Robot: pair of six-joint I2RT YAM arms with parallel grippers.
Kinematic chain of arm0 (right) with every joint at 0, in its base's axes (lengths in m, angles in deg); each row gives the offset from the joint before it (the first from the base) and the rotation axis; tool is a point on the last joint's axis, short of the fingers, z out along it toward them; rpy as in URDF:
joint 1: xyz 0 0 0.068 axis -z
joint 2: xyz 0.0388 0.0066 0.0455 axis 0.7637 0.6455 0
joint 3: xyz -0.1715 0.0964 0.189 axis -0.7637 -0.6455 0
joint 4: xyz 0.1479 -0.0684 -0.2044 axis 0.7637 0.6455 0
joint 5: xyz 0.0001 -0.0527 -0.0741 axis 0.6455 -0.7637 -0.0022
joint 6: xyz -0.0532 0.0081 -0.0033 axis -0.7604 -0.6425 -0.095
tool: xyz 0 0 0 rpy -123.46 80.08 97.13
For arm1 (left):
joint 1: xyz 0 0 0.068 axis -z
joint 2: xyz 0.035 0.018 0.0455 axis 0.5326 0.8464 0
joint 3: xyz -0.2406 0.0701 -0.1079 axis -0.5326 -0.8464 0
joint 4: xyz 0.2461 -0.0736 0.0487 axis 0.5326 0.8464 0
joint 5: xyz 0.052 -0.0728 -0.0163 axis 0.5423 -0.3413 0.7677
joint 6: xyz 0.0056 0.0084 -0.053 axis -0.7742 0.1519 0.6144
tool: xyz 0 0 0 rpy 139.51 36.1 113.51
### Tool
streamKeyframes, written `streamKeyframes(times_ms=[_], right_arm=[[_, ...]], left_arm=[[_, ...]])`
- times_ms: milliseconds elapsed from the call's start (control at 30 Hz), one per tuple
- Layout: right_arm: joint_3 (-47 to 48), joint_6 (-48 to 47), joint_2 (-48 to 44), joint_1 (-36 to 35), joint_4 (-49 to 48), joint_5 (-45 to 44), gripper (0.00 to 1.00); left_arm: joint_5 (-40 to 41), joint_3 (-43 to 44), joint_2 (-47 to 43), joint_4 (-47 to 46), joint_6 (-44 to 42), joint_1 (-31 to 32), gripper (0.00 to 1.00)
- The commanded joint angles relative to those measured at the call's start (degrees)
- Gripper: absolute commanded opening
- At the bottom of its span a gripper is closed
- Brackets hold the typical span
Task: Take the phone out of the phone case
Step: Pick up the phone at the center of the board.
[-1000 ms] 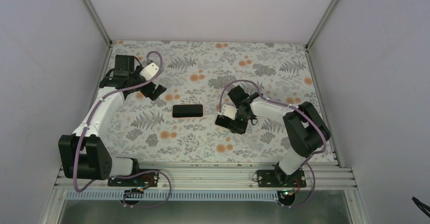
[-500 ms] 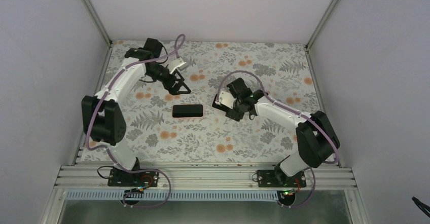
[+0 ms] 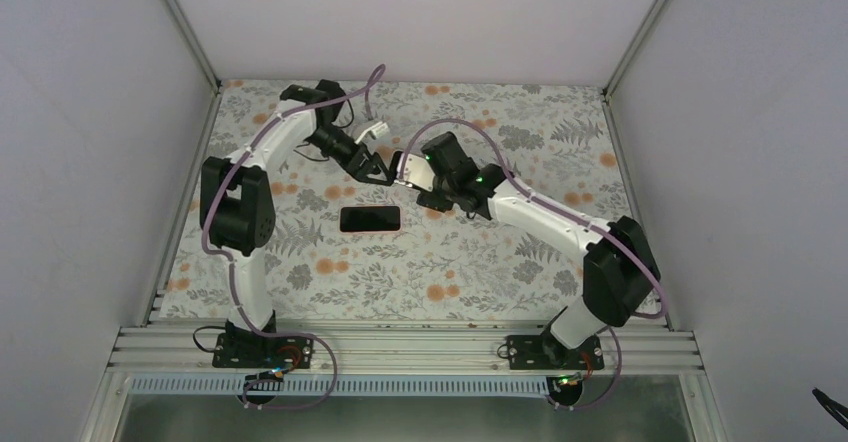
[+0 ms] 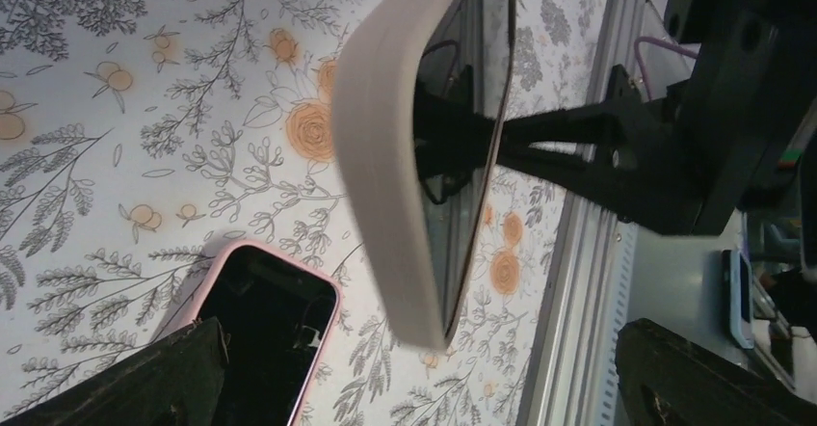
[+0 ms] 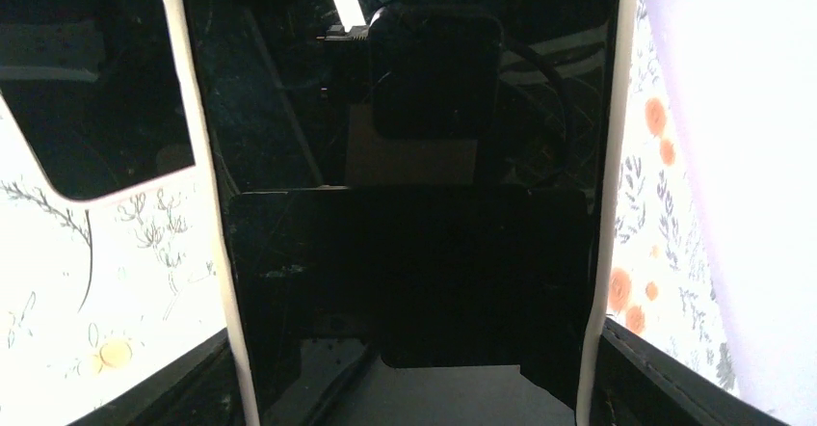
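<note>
My right gripper (image 3: pixel 420 177) is shut across the width of a white phone case (image 3: pixel 408 168) and holds it on edge above the back-middle of the table. The phone (image 5: pixel 414 252) sits in the case, its black screen filling the right wrist view between the white rims (image 5: pixel 207 204). My left gripper (image 3: pixel 377 169) hangs wide open just left of the case, holding nothing. In the left wrist view the white case (image 4: pixel 385 156) stands ahead of the open fingers (image 4: pixel 135 383), apart from them.
A second dark phone with a pink rim (image 3: pixel 370 219) lies flat on the floral cloth (image 3: pixel 500 272) below both grippers; it also shows in the left wrist view (image 4: pixel 260 334). Metal rails (image 3: pixel 400 347) run along the near edge, and grey walls enclose the sides.
My left arm swung from the back-left corner toward the middle, up to the held case. My right arm carried the cased phone back and to the left to meet it.
</note>
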Motion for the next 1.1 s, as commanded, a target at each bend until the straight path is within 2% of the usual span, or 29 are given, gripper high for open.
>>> streamKeyframes(times_ms=[0, 133, 233, 500, 600, 633, 700, 767, 800, 833, 933, 1067], right_arm=[[4.37, -1.02, 2.03, -1.82, -3.02, -2.66, 0.66], [6.28, -1.03, 3.26, -2.75, -3.64, -2.51, 0.66], [7.37, -0.86, 3.68, -3.21, -3.61, -2.32, 0.66], [7.51, -1.86, 3.48, -3.49, -3.69, -2.25, 0.68], [7.64, -1.9, 3.13, -3.71, -2.76, -0.91, 0.7], [7.53, -1.97, 2.98, -3.7, -2.47, -0.56, 0.7], [6.83, -1.91, 2.62, -3.68, -1.74, 0.78, 0.76], [5.82, -1.64, 1.64, -3.7, -1.43, 1.91, 0.98], [5.16, -1.64, 0.77, -3.62, -1.15, 2.6, 1.0], [4.02, -1.5, -0.29, -3.41, -1.25, 2.99, 1.0], [2.5, -2.08, -4.6, -0.92, 1.97, 9.65, 1.0], [2.47, -3.6, -9.33, 5.88, 8.93, 21.21, 1.0]], left_arm=[[-5.23, 3.37, 1.53, 1.34, 2.21, 0.15, 1.0], [-7.22, 5.05, 2.31, 1.64, 2.41, 0.45, 0.99], [-8.44, 5.61, 3.29, 2.92, 1.48, 0.7, 0.92], [-11.69, 5.0, 5.15, 4.57, -0.85, 0.8, 0.58], [-13.76, 6.44, 5.52, 4.57, -1.63, 0.83, 0.3], [-14.36, 7.05, 5.53, 4.57, -1.9, 0.79, 0.25], [-15.6, 8.14, 5.41, 4.57, -2.39, 0.84, 0.2], [-16.68, 9.03, 5.34, 4.57, -2.55, 0.84, 0.1], [-16.98, 9.22, 5.22, 4.57, -2.72, 0.8, 0.06], [-17.03, 9.33, 5.03, 4.6, -2.95, 0.7, 0.03], [-16.67, 8.24, 3.47, 4.62, -5.04, 0.73, 0.02], [-13.35, 6.09, 0.53, 4.57, -8.82, 0.85, 0.02]])
